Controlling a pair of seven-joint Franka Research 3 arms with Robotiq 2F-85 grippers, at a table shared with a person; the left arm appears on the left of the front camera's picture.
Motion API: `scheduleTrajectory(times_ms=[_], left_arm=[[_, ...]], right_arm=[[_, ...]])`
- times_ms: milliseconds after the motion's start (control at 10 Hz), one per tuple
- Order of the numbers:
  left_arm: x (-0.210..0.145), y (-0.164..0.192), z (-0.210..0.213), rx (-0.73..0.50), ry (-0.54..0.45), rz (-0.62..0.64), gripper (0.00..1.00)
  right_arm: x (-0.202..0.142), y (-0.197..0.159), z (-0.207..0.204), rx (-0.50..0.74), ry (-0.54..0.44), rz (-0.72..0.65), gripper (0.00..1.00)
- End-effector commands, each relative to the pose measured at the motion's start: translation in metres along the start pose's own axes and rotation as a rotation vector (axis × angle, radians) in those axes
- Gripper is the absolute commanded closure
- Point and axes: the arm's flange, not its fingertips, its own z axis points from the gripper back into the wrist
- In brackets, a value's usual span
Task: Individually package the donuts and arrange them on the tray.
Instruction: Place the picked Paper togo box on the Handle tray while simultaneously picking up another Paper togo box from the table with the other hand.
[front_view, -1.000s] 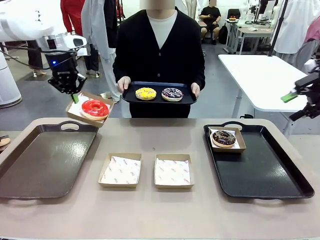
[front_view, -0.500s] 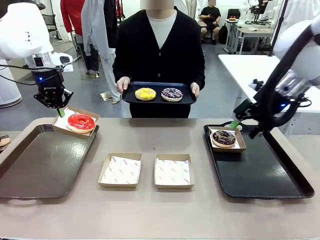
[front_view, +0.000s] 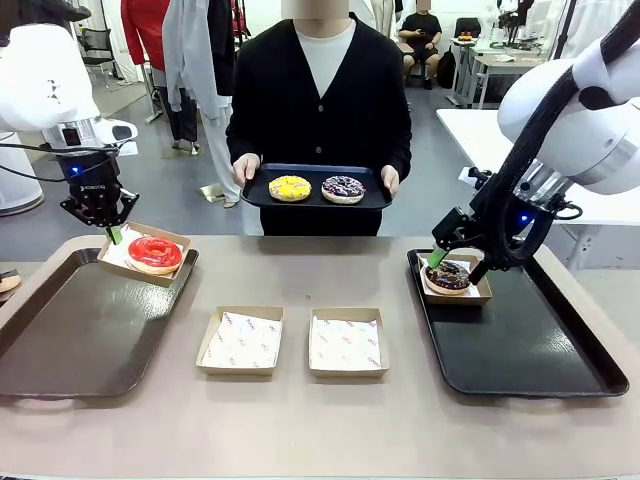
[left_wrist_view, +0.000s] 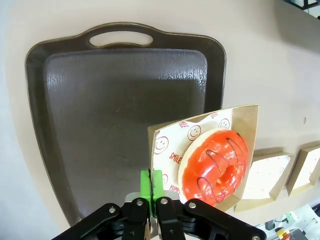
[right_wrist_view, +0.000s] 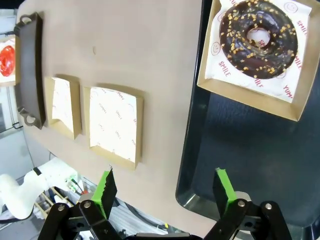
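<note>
Donuts, four, front view. The red donut (front_view: 155, 252), glossy, sits in a paper-lined box (front_view: 118, 251) at the far right corner of the left tray (front_view: 90, 330). The chocolate donut (front_view: 448, 276), sprinkled, sits in a second box (front_view: 481, 295) at the far left corner of the right tray (front_view: 520, 340). The yellow donut (front_view: 290, 187), crumb-topped, and the drizzled donut (front_view: 343, 188), dark with white lines, lie unboxed side by side on a small tray (front_view: 262, 198) held in both hands by the person across the table (front_view: 300, 420). The left gripper (front_view: 112, 232) points down and is clamped on the box's left edge. The right gripper (front_view: 458, 265) hangs from an arched arm just above the chocolate donut, jaws wide, holding nothing. Empty boxes (front_view: 241, 340), two, stand between the big trays.

Left wrist view: the left gripper (left_wrist_view: 150, 187) has its green pads pressed together on the box (left_wrist_view: 250, 120) edge. The red donut (left_wrist_view: 214, 166) fills the smiley-printed liner over the left tray (left_wrist_view: 100, 100).

Right wrist view: the right gripper (right_wrist_view: 166, 181) has its fingers well apart with nothing between them. The chocolate donut (right_wrist_view: 258, 35) sits centred in its second box (right_wrist_view: 250, 97) on the right tray (right_wrist_view: 250, 150). Both empty boxes (right_wrist_view: 116, 125) lie alongside.
</note>
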Motion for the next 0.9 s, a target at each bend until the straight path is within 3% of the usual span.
scheduleTrajectory(times_ms=[0, 600, 800], left_arm=[[-0.001, -0.001, 0.004, 0.000, -0.006, -0.002, 0.99], [-0.001, -0.001, 0.004, 0.000, -0.006, -0.002, 0.99], [0.002, 0.005, -0.004, 0.013, 0.015, 0.007, 0.99]], right_arm=[[0.000, 0.000, 0.000, -0.002, -0.004, 0.002, 0.00], [0.000, -0.001, 0.001, 0.000, -0.001, -0.002, 0.00], [-0.011, 0.036, -0.014, -0.183, 0.005, -0.021, 0.00]])
